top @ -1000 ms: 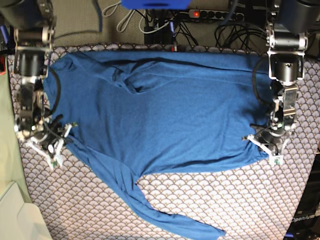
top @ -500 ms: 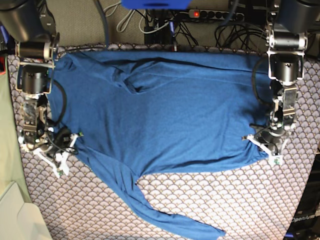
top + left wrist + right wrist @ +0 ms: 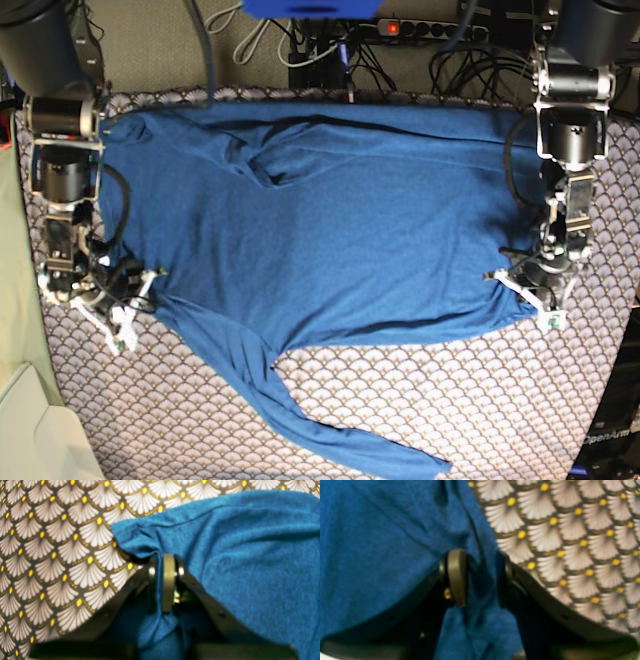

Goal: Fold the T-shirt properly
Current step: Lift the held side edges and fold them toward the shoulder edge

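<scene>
The blue T-shirt [image 3: 330, 220] lies spread flat across the patterned table cover [image 3: 450, 400], with one long sleeve [image 3: 350, 440] trailing toward the front edge. On the right of the base view, my left gripper [image 3: 530, 293] sits at the shirt's near right corner. The left wrist view shows this left gripper [image 3: 160, 565] shut on a pinched fold of the T-shirt [image 3: 250, 555]. My right gripper [image 3: 135, 298] is at the shirt's left edge. In the right wrist view the right gripper [image 3: 478, 560] is open, with a loose fold of the T-shirt [image 3: 382, 542] lying between its fingers.
A power strip and tangled cables [image 3: 400, 28] run along the back, beyond the table. A pale green and white object [image 3: 25, 420] sits at the front left corner. Scalloped table cover [image 3: 50, 555] [image 3: 570, 530] shows beside each gripper.
My right gripper has slid right, onto the shirt's left edge, and its jaws have spread wider. The left gripper and its corner of the shirt have not moved.
</scene>
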Motion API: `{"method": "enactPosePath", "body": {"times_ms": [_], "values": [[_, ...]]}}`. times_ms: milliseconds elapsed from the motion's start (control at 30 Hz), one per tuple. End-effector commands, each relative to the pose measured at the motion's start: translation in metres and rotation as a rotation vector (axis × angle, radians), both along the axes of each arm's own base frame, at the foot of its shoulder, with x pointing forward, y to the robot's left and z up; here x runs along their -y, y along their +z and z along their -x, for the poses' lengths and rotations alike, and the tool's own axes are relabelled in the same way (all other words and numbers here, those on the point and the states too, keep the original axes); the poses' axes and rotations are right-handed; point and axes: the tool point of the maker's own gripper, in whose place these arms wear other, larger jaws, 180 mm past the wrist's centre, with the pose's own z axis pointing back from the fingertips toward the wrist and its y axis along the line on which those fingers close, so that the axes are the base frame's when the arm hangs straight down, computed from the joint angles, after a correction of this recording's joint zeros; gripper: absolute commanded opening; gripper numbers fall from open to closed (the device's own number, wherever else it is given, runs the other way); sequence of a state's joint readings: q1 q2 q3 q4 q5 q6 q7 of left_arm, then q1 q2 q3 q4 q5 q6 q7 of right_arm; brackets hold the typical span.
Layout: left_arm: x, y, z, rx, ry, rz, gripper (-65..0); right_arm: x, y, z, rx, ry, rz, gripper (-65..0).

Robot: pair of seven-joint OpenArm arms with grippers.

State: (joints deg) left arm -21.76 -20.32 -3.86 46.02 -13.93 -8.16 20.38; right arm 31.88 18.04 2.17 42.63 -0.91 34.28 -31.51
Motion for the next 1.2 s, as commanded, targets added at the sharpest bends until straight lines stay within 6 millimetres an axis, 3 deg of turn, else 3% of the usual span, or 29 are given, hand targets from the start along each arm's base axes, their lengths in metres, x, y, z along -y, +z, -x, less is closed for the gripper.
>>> {"method": "enactPosePath", "body": {"times_ms": [0,300,700,767,900,1167], "values": [[-0.007,0.025,-0.016,0.069,0.002,-0.016,-64.7,0.007,0.029,-0.022,0.087,-0.006,-0.007,-43.7],[-0.005,0.024,-0.016,0.068,-0.003,-0.016,-64.7,0.007,0.028,-0.022,0.117,-0.003,-0.019,-43.6],[-0.006,0.024,-0.016,0.069,0.0,-0.015,-64.7,-0.004,-0.003,0.003,0.06,0.008,-0.037,-44.0],[-0.006,0.024,-0.016,0.069,0.0,-0.015,-64.7,-0.005,-0.004,0.004,0.058,0.008,-0.038,-46.7],[-0.006,0.024,-0.016,0.069,-0.001,-0.015,-64.7,-0.003,-0.003,0.003,0.06,0.007,-0.036,-65.0],[-0.004,0.029,-0.019,0.085,-0.004,-0.008,-64.7,0.011,0.025,-0.007,0.131,0.013,0.011,-65.0]]}}
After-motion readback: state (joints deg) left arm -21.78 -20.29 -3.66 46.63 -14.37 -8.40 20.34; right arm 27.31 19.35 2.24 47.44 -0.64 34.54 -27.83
